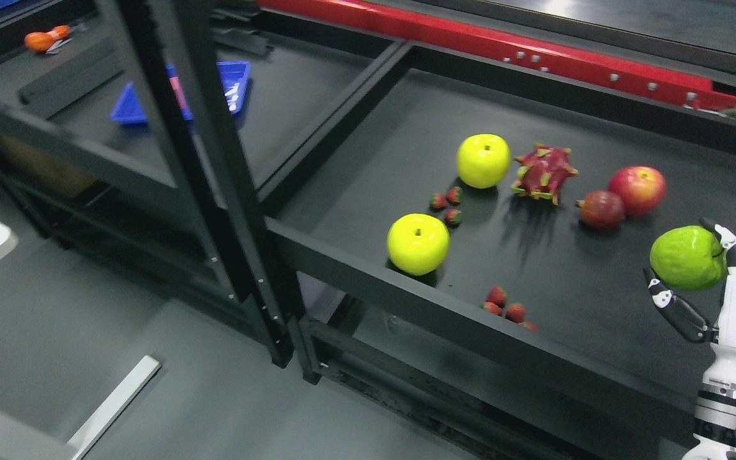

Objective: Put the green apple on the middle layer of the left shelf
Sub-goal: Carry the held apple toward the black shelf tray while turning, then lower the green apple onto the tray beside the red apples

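A green apple sits in my right hand at the right edge of the head view, just above the black shelf. White and black fingers curl around its right side and a thumb props it from below. My left arm is out of the picture. The left shelf unit stands further left, behind a black upright post.
On the shelf lie two yellow apples, a dragon fruit, a red apple, a dark red fruit and small strawberries. A blue tray and an orange item rest on the left unit.
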Robot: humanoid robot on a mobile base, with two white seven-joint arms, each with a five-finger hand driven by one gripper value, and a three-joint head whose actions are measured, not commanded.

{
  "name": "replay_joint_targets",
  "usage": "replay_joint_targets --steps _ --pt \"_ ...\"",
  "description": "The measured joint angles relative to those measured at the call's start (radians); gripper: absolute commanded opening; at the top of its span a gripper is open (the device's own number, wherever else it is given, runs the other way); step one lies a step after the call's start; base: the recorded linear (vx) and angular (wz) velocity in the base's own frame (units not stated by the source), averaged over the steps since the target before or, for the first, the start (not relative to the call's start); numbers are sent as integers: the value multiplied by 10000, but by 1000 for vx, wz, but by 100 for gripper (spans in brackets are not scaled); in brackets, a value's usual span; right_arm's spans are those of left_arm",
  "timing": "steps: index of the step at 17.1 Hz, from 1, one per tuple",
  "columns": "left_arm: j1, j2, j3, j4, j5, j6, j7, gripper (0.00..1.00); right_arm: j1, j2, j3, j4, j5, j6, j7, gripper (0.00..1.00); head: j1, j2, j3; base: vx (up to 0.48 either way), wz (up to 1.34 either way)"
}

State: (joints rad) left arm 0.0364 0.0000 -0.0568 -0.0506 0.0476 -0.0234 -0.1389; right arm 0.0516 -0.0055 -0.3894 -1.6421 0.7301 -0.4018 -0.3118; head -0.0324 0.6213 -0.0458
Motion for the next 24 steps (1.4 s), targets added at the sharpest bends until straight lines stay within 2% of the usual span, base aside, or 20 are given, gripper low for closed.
replay_joint_targets --steps 11,15,17,20,21,22,23,24 --pt "6 -1 0 0 0 -13 0 100 164 35 97 -3 2 -50 36 0 0 -2 0 178 -344" --pt "5 -1 0 0 0 -15 0 100 346 45 755 54 41 -63 346 0 0 -2 0 163 -127" --pt "5 -1 0 0 0 -15 0 100 345 46 1358 112 60 -31 976 0 0 -3 0 125 -115" --pt "5 -1 0 0 0 -15 0 100 68 47 2250 176 80 484 1496 1 0 -2 0 82 -39" --pt "5 -1 0 0 0 -17 0 100 -140 47 2567 213 87 794 1592 11 0 -2 0 67 -10" --pt "5 -1 0 0 0 -17 0 100 -285 47 2831 253 90 1069 1643 48 0 -3 0 48 -13" --pt "5 -1 0 0 0 -17 0 100 -391 47 3024 285 67 1256 1674 97 0 -3 0 48 -13" --pt "5 -1 0 0 0 -17 0 100 -464 48 3191 308 -11 1362 1686 100 0 -2 0 33 -2"
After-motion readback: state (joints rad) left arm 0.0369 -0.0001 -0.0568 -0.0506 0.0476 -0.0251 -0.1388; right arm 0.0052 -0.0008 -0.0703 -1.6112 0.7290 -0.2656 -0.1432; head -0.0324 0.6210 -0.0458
